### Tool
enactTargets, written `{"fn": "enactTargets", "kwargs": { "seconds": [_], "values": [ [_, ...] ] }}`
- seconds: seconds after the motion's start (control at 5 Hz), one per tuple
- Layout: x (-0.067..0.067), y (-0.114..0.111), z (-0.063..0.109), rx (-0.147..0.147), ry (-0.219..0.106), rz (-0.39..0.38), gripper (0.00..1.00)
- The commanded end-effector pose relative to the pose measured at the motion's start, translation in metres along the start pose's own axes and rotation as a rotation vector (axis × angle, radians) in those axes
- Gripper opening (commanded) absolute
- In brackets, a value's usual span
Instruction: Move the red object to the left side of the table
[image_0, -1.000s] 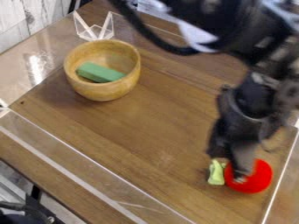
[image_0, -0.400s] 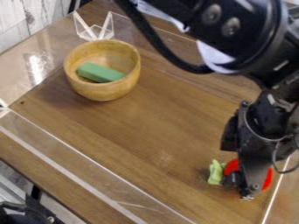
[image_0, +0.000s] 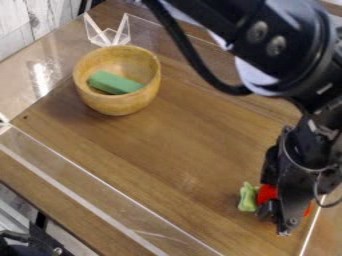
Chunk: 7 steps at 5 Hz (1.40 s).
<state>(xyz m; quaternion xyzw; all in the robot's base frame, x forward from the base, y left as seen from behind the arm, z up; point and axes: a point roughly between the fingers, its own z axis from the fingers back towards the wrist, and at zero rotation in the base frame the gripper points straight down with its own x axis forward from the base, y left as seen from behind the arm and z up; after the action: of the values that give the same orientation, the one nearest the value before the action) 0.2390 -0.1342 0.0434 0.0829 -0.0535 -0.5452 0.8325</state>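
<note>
Although mostly hidden, the red object (image_0: 269, 194) lies at the desk's (image_0: 174, 130) near right corner, green stem showing. Since a second ago the hand (image_0: 283, 205) has dropped over it, jaws astride; grip unconfirmed, transfer leftward pending. Wooden bowl (image_0: 116, 80) holds one green block (image_0: 115, 84).

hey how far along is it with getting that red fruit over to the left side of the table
Nothing looks finished. The red object sits near the table's right front corner, mostly hidden behind the end effector, which is down right over it. Whether it is gripped cannot be told. Left to do: lift it and carry it across to the left side, where the wooden bowl stands.
</note>
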Motion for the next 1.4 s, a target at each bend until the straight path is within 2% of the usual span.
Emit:
{"fn": "enactTargets", "kwargs": {
  "seconds": [0.0, 0.2, 0.6, 0.8, 1.0, 1.2],
  "values": [
    [-0.001, 0.012, -0.001, 0.018, -0.035, 0.027, 0.00],
    [-0.006, 0.016, -0.003, 0.016, -0.046, 0.048, 0.00],
    [-0.006, 0.014, 0.028, 0.019, -0.089, -0.077, 0.00],
    [-0.015, 0.017, 0.032, 0.026, -0.097, -0.092, 0.00],
    [-0.023, 0.019, 0.029, 0.013, -0.095, -0.108, 0.00],
    [-0.038, 0.025, 0.036, 0.008, -0.068, -0.089, 0.00]
  ]
}}
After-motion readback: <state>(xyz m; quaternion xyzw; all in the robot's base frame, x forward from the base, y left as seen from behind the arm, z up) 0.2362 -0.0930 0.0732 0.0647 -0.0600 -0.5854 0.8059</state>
